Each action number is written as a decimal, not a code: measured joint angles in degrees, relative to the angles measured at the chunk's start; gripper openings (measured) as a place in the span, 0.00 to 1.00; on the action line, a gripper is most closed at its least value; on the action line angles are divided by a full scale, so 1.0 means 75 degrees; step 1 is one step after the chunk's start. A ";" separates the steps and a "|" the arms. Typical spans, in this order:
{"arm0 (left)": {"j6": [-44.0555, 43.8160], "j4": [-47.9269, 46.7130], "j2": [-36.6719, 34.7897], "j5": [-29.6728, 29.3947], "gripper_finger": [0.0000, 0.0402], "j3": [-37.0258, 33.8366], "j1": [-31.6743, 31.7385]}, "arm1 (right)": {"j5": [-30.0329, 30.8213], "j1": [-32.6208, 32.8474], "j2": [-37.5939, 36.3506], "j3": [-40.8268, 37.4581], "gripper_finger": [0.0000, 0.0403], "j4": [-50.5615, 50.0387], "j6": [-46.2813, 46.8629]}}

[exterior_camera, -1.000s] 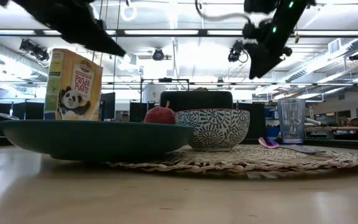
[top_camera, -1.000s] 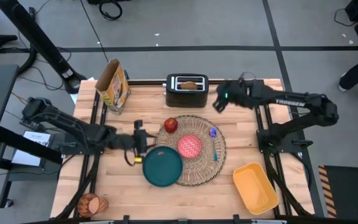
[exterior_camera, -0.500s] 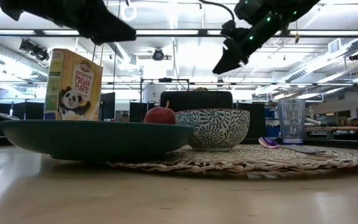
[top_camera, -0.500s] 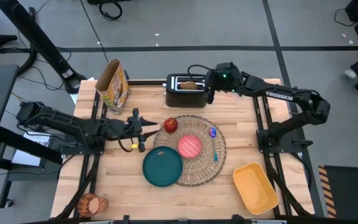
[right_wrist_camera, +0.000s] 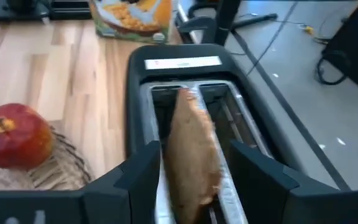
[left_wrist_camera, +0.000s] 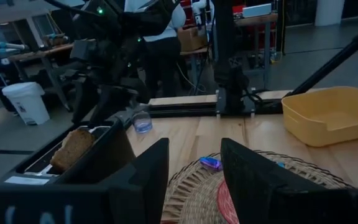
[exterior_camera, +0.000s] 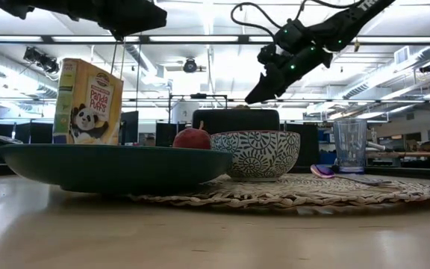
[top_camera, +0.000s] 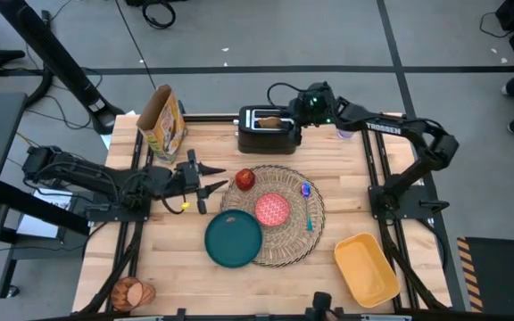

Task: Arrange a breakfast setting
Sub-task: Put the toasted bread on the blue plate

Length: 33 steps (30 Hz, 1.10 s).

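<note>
Fetching the toast slice (right_wrist_camera: 193, 152) from the toaster (top_camera: 269, 130). Right gripper (right_wrist_camera: 194, 165) poised above, fingers wide astride the slice. Next: lower, pinch, lift toward the teal plate (top_camera: 235, 240); left gripper (top_camera: 205, 177) spread, empty.

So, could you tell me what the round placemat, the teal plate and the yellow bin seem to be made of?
The placemat looks like woven straw: coiled, braided strands with a rough tan edge. The teal plate appears glazed ceramic or hard plastic, smooth with a soft sheen. The yellow bin seems moulded plastic, with a uniform matte colour and rounded corners.
</note>
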 joint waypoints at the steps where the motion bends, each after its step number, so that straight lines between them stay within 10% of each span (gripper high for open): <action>1: -0.0002 -0.0014 0.0000 0.0004 0.39 0.0000 0.0000 | -0.0016 -0.0002 0.0008 -0.0002 0.49 0.0011 -0.0014; 16: -0.0222 -0.0014 0.0000 0.0002 0.39 0.0000 0.0000 | -0.0427 -0.0174 0.1120 0.0728 0.43 0.0165 0.0256; 33: -0.0285 -0.0263 -0.0077 0.0003 0.39 0.0000 -0.0020 | -0.0235 0.0004 0.1177 0.0870 0.05 -0.0008 0.0002</action>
